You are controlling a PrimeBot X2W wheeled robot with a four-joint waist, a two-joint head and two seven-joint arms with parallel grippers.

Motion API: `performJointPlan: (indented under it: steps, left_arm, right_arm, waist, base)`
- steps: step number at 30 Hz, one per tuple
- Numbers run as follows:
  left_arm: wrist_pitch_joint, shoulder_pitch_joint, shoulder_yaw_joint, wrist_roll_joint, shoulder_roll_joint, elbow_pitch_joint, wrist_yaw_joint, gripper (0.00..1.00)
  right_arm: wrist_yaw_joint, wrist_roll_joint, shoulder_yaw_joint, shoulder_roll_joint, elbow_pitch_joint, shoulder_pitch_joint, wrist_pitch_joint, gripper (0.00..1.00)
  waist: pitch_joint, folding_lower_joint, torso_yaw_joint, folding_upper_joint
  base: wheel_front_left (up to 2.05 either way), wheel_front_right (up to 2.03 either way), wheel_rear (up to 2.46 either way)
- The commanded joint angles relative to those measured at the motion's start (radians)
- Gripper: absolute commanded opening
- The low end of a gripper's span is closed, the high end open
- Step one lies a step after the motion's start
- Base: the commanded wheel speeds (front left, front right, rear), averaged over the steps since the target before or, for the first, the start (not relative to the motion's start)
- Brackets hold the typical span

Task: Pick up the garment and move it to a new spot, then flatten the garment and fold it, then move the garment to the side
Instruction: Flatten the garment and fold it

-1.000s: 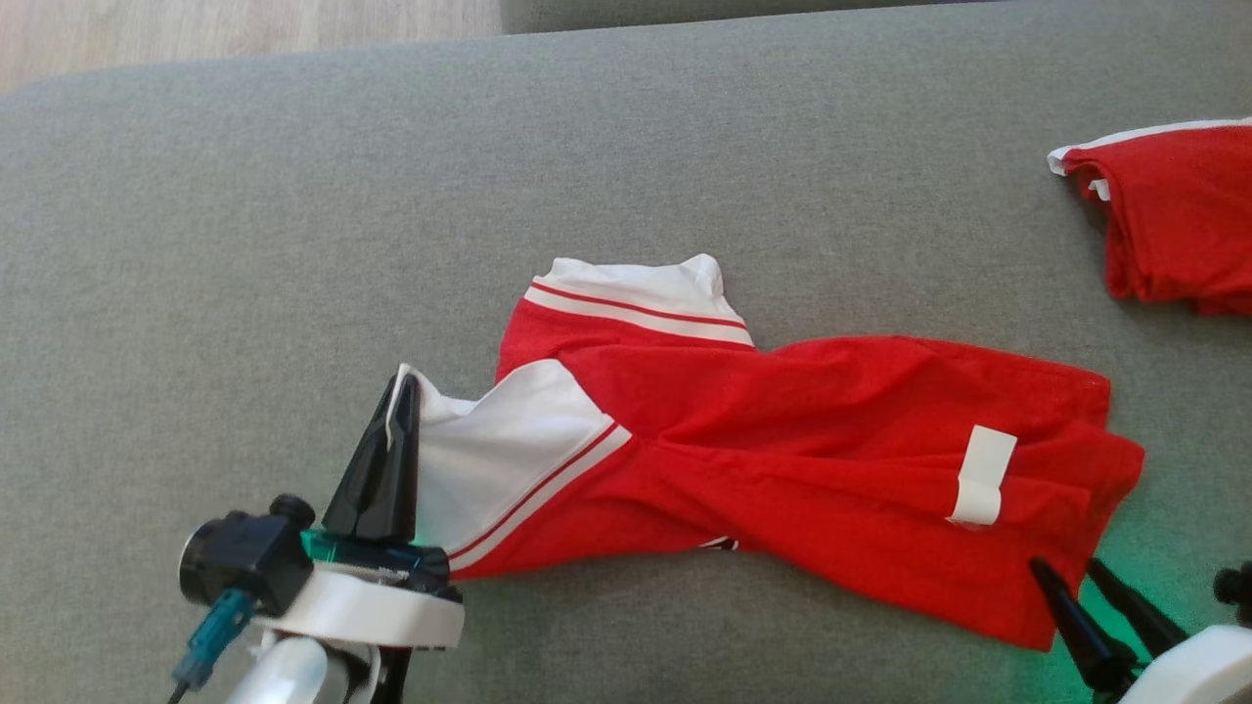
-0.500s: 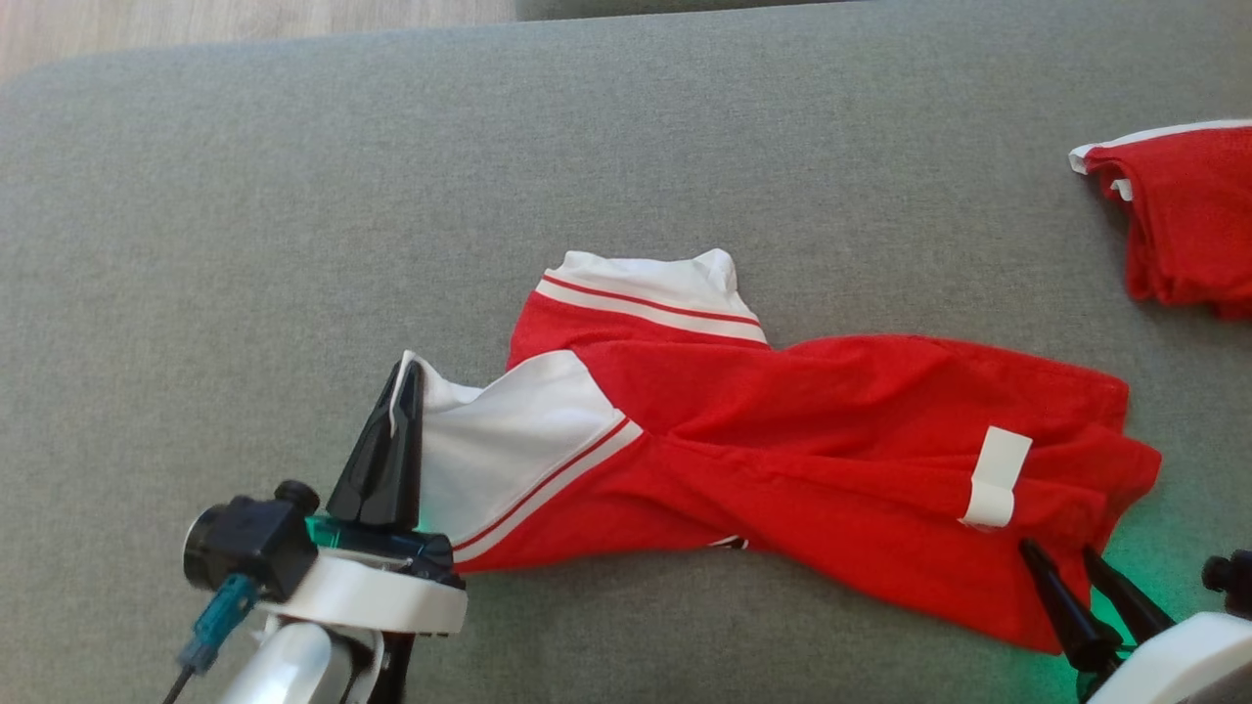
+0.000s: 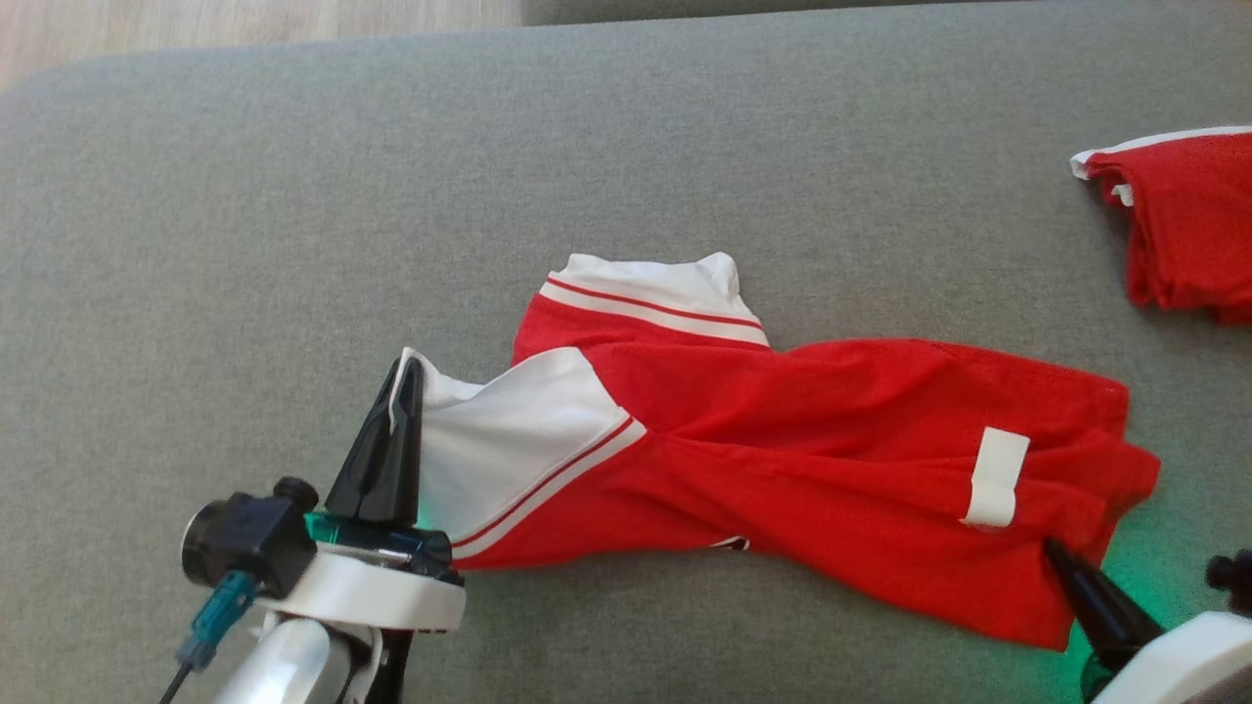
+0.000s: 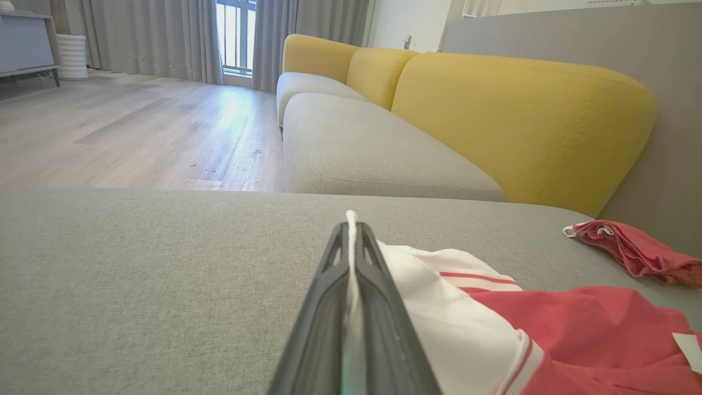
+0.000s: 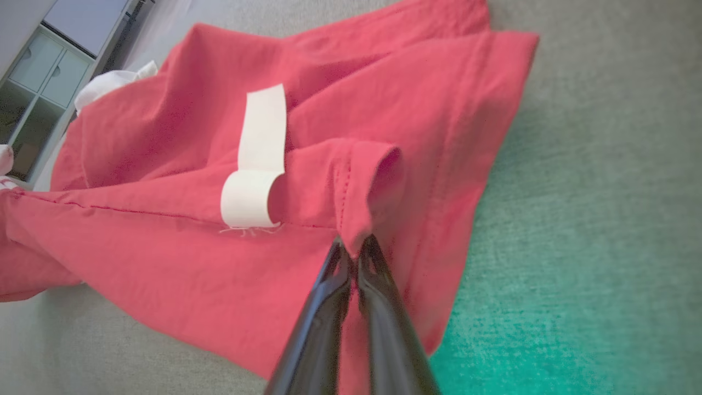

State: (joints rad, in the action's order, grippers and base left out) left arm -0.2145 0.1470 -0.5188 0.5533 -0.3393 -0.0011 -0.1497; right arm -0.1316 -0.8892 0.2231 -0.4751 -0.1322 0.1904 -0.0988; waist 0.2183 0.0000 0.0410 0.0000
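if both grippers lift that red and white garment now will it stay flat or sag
Likely floppy: the garment lies in soft folds, so its middle would probably sag between the left gripper and right gripper. It looks thin and light, judging by the rolled hem pinched in the right wrist view. Such small pinches might slip.

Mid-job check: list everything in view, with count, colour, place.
garment: one, red and white, crumpled mid-surface.
label: one, white, on the garment's right end.
second garment: one, red, far right.
padded surface: one, grey, under both garments.
sofa: one, grey and yellow, beyond the surface.
floor: one, pale wood, beside the sofa.
left hand: one, dark, shut on the garment's white sleeve edge.
right hand: one, dark, shut on the garment's red hem.
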Motion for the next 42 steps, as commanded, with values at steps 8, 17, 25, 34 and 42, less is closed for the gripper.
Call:
performJointPlan:
  steps: [8,17,25,34,42]
  left_arm:
    - [-0.017,0.055,0.065,-0.022,-0.071,-0.098,-0.007,0.00]
    - [0.062,0.246,0.141,-0.050,-0.198,-0.253,0.036,0.00]
    - [0.199,0.658,0.177,-0.046,-0.247,-0.227,0.138,0.00]
    - [0.184,1.180,0.131,-0.102,-0.187,0.179,0.243,0.00]
    - [-0.035,1.491,0.121,-0.264,-0.125,0.457,0.207,0.00]
  right_arm:
    - [0.001,-0.034,-0.086,-0.125,0.176,0.003,0.044,0.00]
    - [0.001,-0.005,-0.252,-0.242,0.369,-0.104,-0.001,0.00]
    - [0.001,0.069,-0.266,-0.294,0.370,-0.501,-0.107,0.00]
    - [0.001,0.232,-0.031,-0.202,0.086,-1.101,-0.098,0.00]
    - [0.001,0.349,0.092,-0.162,-0.177,-1.408,0.066,0.00]
  waist:
    - [-0.051,0.0000,-0.033,0.0000]
    - [-0.078,0.0000,-0.051,0.0000]
    - [0.002,0.0000,-0.042,0.0000]
    - [0.200,0.0000,-0.018,0.0000]
    - [0.297,0.0000,0.003,0.0000]
  base:
    - [0.00,0.00,0.00]
    - [0.00,0.00,0.00]
    - [0.00,0.00,0.00]
    - [0.00,0.00,0.00]
    - [0.00,0.00,0.00]
